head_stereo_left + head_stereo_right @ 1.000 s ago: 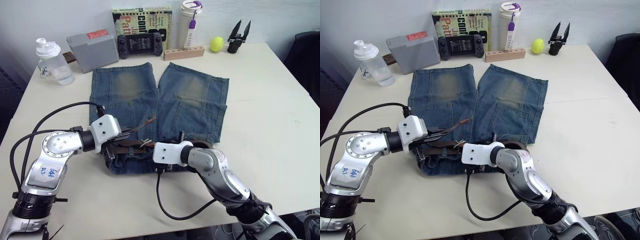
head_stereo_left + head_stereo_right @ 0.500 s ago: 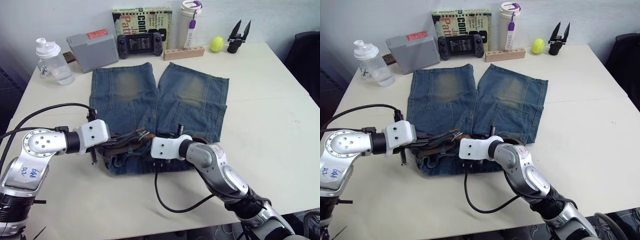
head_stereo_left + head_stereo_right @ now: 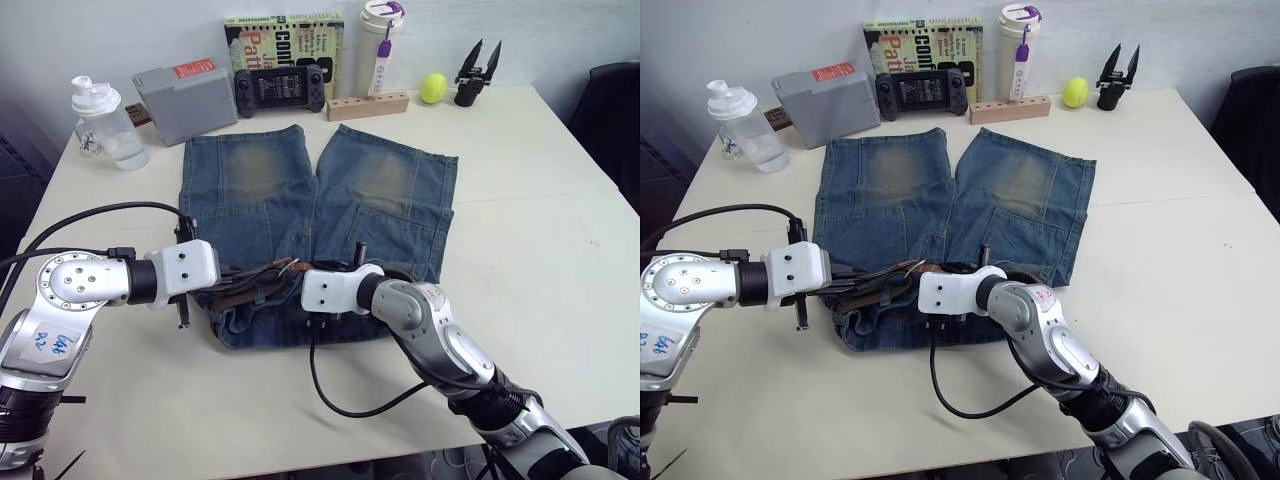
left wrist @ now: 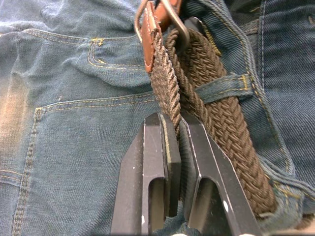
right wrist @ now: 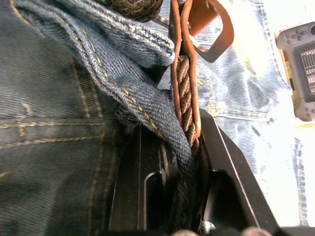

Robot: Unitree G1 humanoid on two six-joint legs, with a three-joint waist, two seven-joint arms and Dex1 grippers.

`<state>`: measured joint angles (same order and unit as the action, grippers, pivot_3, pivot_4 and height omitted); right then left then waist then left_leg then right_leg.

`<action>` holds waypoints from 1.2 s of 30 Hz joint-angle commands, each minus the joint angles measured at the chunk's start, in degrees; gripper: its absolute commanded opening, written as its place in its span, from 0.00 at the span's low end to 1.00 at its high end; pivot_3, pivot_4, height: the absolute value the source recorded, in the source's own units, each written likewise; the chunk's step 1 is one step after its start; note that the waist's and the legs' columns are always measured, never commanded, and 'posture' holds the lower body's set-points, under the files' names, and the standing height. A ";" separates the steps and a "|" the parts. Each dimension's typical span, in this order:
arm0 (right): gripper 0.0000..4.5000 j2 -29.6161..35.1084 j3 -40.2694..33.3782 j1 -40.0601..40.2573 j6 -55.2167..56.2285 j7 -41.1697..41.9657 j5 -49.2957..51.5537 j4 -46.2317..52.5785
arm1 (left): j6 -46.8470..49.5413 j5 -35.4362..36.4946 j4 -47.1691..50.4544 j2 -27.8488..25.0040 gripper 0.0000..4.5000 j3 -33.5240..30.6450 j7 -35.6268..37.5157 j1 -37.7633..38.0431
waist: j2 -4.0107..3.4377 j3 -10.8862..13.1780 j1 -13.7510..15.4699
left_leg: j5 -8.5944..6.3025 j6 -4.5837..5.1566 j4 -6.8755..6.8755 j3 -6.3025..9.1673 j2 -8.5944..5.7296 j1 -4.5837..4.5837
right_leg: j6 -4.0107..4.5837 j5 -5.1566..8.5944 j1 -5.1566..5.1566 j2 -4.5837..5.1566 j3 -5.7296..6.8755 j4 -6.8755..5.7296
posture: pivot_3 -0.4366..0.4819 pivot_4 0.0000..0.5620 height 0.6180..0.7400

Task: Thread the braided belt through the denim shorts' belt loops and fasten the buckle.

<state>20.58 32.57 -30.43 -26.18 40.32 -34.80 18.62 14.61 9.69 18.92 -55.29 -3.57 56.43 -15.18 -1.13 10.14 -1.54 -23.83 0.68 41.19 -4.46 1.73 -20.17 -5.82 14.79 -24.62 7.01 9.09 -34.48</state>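
On the table [image 3: 560, 240] the shorts [image 3: 320, 190] lie flat, waistband nearest; along it, the left gripper [image 4: 176, 132] pinches the belt [image 4: 206, 83] below the buckle [image 4: 162, 17], and the right gripper [image 5: 172, 147] clamps belt and denim together

The right gripper [image 5: 182, 162] covers the braided belt [image 5: 184, 93] where it pinches it. Beyond it, the buckle [image 5: 209, 34] is partly cut off.

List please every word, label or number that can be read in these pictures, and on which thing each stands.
"CONF": large letters on the book, partly hidden; the rest is unreadable.
Red label on the grey box: too small.
Purple label on the white tumbler: too small.
Blue handwriting on the left arm's sticker: not legible.
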 commanded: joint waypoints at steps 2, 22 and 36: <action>0.02 1.01 -2.96 -1.26 1.53 -1.26 -0.74 0.42 | -1.09 -0.98 0.89 -2.17 0.00 -1.20 0.70 -0.63 | 0.00 0.00 -0.01 | 0.00 0.00 0.00 0.00 0.00 0.00 | 0.00 0.00 0.00 0.00 0.00 0.00 | 0.48 0.27 0.88; 0.02 2.71 -1.70 -2.82 12.79 1.47 0.83 -1.91 | -19.83 -6.02 -11.34 -5.61 0.00 6.79 13.13 -13.51 | 0.00 0.00 -0.09 | 0.00 0.00 -0.02 -0.05 0.01 -0.01 | 0.01 0.00 -0.05 -0.02 0.00 0.00 | 0.48 0.27 0.88; 0.02 1.61 -1.46 -2.15 12.69 2.38 0.58 -1.07 | -20.55 -9.42 -12.83 5.70 0.00 11.72 6.86 -15.73 | 0.00 0.00 -0.13 | 0.00 0.00 0.00 -0.05 0.01 -0.01 | 0.01 0.00 -0.06 -0.02 0.00 -0.05 | 0.48 0.27 0.88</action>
<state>23.03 32.23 -32.19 -13.93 42.85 -34.26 15.23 -6.12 0.56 4.95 -50.78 7.96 65.09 -31.05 -1.13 10.14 -1.67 -23.83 0.68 41.19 -4.51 1.74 -20.16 -5.82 14.79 -24.67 6.99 9.09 -34.53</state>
